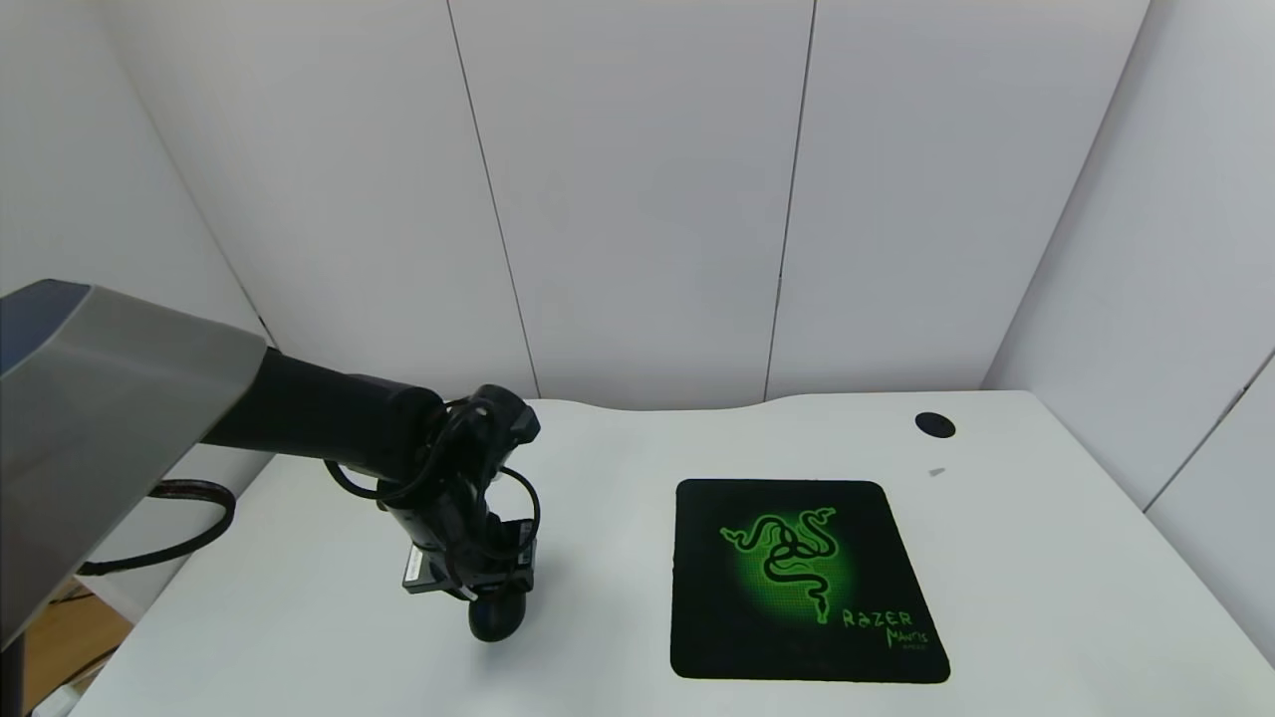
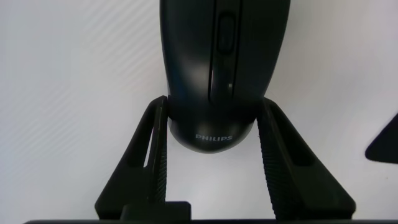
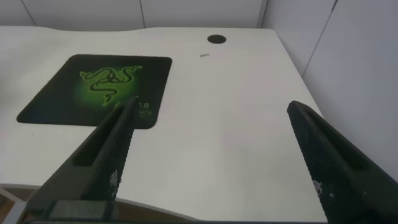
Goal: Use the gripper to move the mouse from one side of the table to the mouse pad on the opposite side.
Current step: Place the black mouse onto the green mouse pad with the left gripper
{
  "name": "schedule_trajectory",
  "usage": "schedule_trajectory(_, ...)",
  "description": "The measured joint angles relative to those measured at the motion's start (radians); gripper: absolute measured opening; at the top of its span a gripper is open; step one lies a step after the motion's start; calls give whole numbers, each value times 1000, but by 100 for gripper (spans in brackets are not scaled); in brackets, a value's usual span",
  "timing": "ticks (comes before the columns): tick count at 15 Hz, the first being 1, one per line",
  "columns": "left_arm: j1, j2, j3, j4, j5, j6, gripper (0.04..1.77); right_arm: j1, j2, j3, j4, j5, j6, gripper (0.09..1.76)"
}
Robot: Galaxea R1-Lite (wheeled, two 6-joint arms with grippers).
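The glossy black mouse [image 1: 495, 619] is on the left half of the white table [image 1: 618, 458], low at the table top. My left gripper [image 1: 493, 600] points down over it. In the left wrist view the left gripper [image 2: 213, 102] has both ribbed fingers pressed against the sides of the mouse [image 2: 205, 50] at its rear, where "PHILIPS" is printed. The black mouse pad [image 1: 797, 578] with the green emblem lies apart from it on the right half of the table. My right gripper [image 3: 212, 106] is open and empty above the table's near right part, with the mouse pad [image 3: 93, 87] beyond it.
A round black cable hole [image 1: 934, 425] is at the far right of the table, also in the right wrist view [image 3: 216, 39]. White panel walls close the back and right. A strip of bare white table separates mouse and pad.
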Motion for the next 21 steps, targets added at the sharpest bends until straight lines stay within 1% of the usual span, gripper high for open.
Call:
schedule_trajectory(3, -20, -47, -59, 119, -4, -8, 91, 1, 0, 0, 0, 0, 0, 171)
schedule_trajectory(7, -62, -88, -121, 195, -5, -47, 91, 0, 0, 0, 0, 0, 0, 171)
schedule_trajectory(9, -96, -100, -160, 233, -7, -86, 91, 0, 0, 0, 0, 0, 0, 171)
schedule_trajectory(12, -159, -101, -222, 256, -13, -159, 91, 1, 0, 0, 0, 0, 0, 171)
schedule_trajectory(17, -269, -77, -314, 265, -1, -240, 91, 0, 0, 0, 0, 0, 0, 171)
schedule_trajectory(19, -297, -66, -347, 286, 1, -250, 91, 0, 0, 0, 0, 0, 0, 171)
schedule_trajectory(21, -314, -49, -403, 321, 1, -263, 91, 0, 0, 0, 0, 0, 0, 171)
